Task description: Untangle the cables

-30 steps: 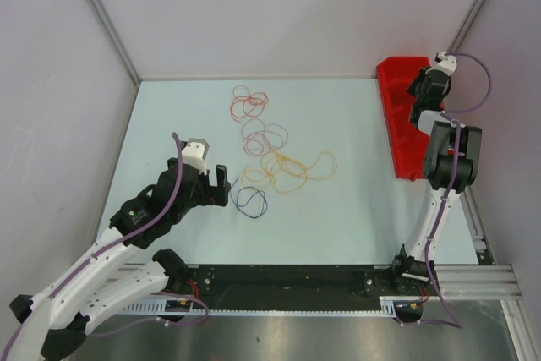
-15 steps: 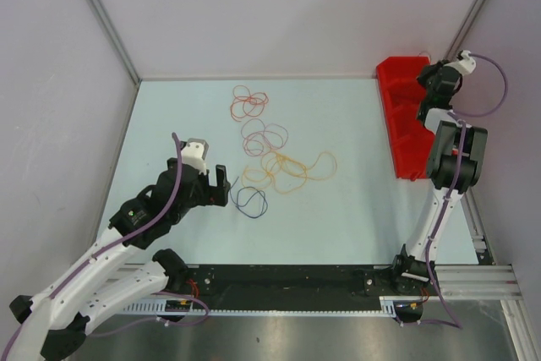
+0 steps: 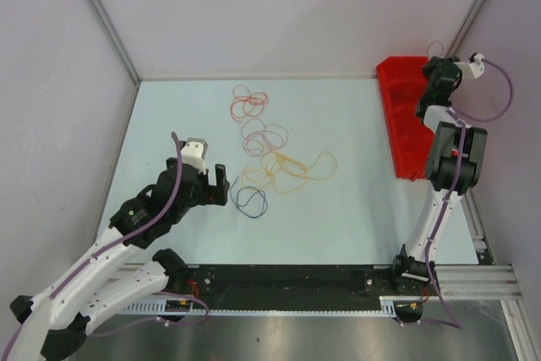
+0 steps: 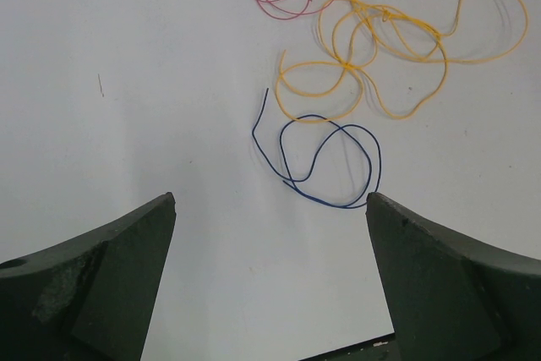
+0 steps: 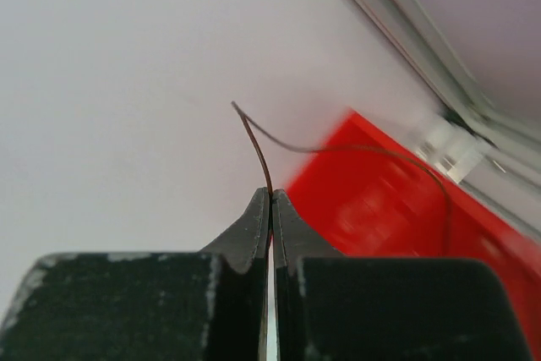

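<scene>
The right gripper (image 5: 270,200), clamped on a thin dark cable (image 5: 254,137), should release only once the red bin (image 5: 380,209) sits directly below it; the left gripper (image 4: 270,200) hangs spread wide.

Legible markings: none. No text, label, brand, number or sign can be read in the top, left wrist or right wrist view.
</scene>
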Motion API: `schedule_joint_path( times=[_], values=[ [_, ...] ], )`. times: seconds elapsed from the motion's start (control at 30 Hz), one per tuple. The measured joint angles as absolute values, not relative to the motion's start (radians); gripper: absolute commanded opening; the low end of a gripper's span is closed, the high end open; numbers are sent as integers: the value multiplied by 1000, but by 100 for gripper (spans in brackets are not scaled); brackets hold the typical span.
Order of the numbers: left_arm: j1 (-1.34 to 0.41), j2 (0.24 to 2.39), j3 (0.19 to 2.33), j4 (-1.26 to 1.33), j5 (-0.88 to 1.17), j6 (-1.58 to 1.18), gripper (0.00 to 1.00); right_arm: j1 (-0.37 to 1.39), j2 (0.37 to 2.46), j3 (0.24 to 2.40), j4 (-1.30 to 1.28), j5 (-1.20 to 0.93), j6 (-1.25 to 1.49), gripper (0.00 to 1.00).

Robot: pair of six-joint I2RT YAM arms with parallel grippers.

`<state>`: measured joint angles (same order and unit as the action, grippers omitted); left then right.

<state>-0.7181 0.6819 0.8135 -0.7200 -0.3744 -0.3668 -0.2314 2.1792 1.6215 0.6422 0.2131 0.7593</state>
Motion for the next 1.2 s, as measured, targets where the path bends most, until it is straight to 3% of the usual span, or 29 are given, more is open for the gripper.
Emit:
schedule_joint_path(
  times=[0.1, 0.27, 0.7, 0.93, 1.2],
  values=[
    [-717, 682, 813, -720, -374, -366, 100, -208, 2146, 1517, 579, 277, 759, 0],
    [-717, 679, 813, -720, -374, -367, 100, -187, 2147, 1531, 385, 329, 811, 0],
    [-717, 663, 813, -720, -374, -366, 100, -175, 2287, 2132, -433, 488, 1168, 0],
    [-717, 663, 813, -720, -374, -367, 100, -158, 2287, 2111, -691, 481, 1346, 0],
    [-717, 662, 813, -720, -374, -367, 100, -147, 2284, 2049, -817, 458, 1470, 0]
  ],
)
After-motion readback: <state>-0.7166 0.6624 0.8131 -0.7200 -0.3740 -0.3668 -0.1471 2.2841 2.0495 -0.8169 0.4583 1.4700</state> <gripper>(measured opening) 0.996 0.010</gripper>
